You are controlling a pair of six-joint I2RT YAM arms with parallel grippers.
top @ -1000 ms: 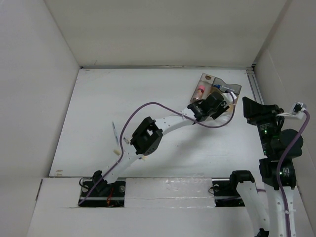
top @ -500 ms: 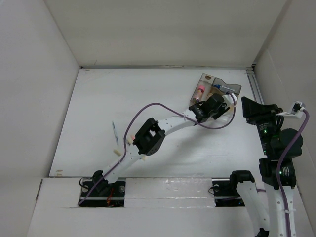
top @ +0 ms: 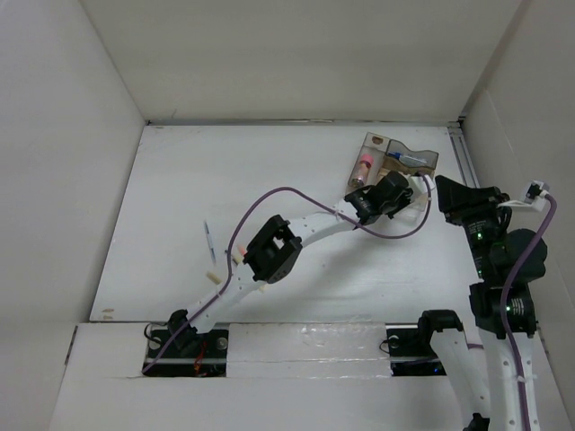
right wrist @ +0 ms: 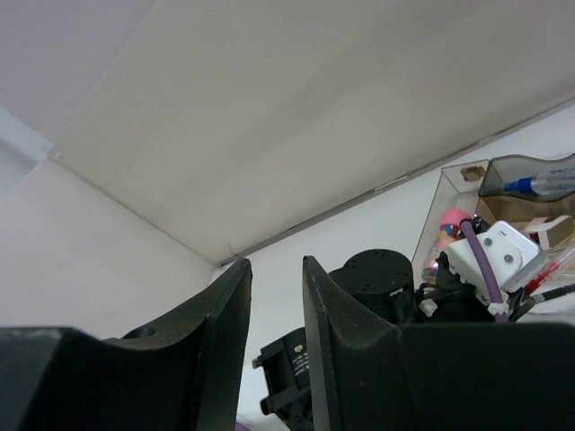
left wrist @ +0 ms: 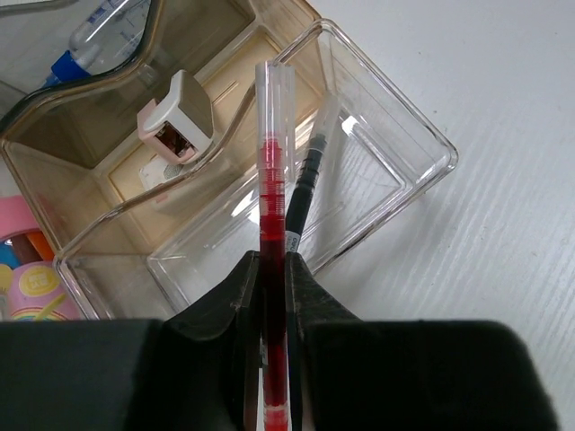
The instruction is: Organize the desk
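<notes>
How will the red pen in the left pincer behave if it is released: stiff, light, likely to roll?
The red pen looks like a thin, straight plastic tube, so probably stiff and light. Its smooth round barrel may slip in the left pincer and roll once dropped.

We see a white bench [top: 225, 180] boxed in by plain white panels: a back wall [top: 305, 54], a left wall [top: 54, 180] and a right wall [top: 539, 90]. A metal rail [top: 464, 157] runs along the bench's right edge. A dark seam [top: 296, 120] marks where the back wall meets the bench. The light is soft and even.
</notes>
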